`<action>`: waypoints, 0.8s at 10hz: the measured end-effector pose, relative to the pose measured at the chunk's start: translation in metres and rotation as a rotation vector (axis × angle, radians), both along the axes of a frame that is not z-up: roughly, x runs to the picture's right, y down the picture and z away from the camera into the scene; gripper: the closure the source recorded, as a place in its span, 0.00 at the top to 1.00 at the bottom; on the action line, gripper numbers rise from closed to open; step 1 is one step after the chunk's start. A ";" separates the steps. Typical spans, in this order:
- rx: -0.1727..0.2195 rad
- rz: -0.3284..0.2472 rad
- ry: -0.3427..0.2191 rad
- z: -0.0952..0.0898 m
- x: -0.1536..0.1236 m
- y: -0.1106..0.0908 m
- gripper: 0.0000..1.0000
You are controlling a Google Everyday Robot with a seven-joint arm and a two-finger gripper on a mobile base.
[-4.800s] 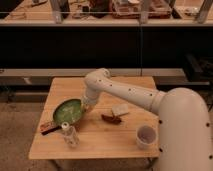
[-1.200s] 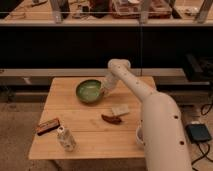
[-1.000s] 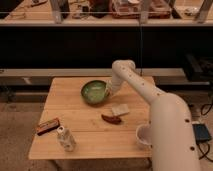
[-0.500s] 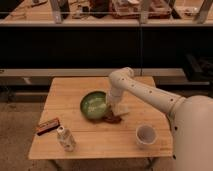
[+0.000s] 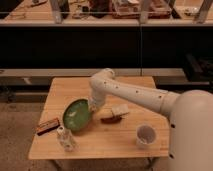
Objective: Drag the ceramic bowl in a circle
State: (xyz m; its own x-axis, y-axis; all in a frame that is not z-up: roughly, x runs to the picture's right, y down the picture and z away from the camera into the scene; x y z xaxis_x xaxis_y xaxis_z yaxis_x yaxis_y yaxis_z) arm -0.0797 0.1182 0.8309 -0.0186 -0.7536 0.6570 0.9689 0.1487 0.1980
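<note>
The ceramic bowl (image 5: 76, 114), green inside with a dark rim, sits on the wooden table (image 5: 60, 89) left of centre, tilted a little toward me. My gripper (image 5: 93, 106) is down at the bowl's right rim, shut on that rim; the white arm reaches in from the right and hides the fingers.
A white cup (image 5: 145, 134) stands at the front right. A dark red object (image 5: 110, 119) and a pale packet (image 5: 120, 110) lie just right of the bowl. A small bottle (image 5: 65, 138) and a brown bar (image 5: 48, 125) sit near the front left edge.
The bowl has been dragged from the table's back centre toward the front left, my gripper moving with it along a curve.
</note>
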 end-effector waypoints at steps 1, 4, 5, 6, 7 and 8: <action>-0.016 0.017 -0.008 0.014 -0.023 -0.005 0.00; -0.044 0.125 0.034 0.074 -0.044 -0.043 0.00; -0.044 0.156 0.048 0.088 -0.042 -0.056 0.00; -0.049 0.189 0.073 0.105 -0.034 -0.071 0.00; -0.050 0.221 0.099 0.118 -0.023 -0.085 0.00; -0.053 0.237 0.121 0.126 -0.011 -0.090 0.00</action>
State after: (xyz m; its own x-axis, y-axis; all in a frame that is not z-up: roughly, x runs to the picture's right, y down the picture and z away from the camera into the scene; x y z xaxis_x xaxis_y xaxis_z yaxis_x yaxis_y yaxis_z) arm -0.0904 0.0279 0.9566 0.2354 -0.6920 0.6824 0.9221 0.3810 0.0683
